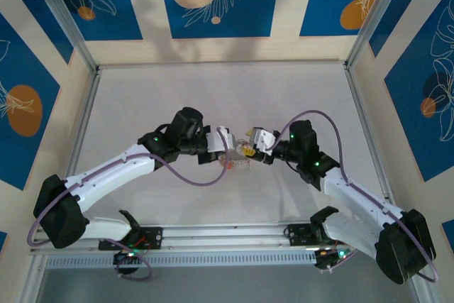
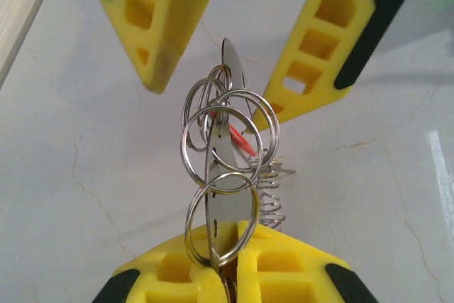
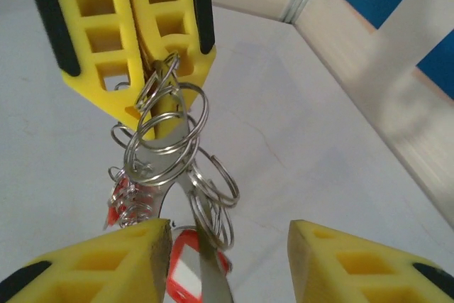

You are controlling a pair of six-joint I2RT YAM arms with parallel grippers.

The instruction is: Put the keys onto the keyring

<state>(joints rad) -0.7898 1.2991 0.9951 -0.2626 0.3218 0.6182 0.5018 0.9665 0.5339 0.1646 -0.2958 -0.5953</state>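
My left gripper (image 2: pixel 237 235) is shut on the keyring (image 2: pixel 225 154), a flat grey metal band seen edge-on that juts out from its yellow pads. Several small silver split rings (image 2: pixel 230 122) hang on the band. Red-headed keys (image 3: pixel 188 267) and a wire coil (image 2: pixel 273 200) dangle below it. My right gripper (image 3: pixel 230 235) stands open. Its yellow fingers (image 3: pixel 106 264) straddle the band's free end without touching it. From above, both grippers meet nose to nose at mid-table, left (image 1: pixel 225 141) and right (image 1: pixel 257 140), with the keys (image 1: pixel 234 162) hanging between them.
The white marble-patterned table (image 1: pixel 213 90) stretches out on all sides of the grippers. Metal frame posts (image 1: pixel 362 40) and blue patterned walls close off the back and the sides. A rail (image 1: pixel 227 233) with the arm bases runs along the near edge.
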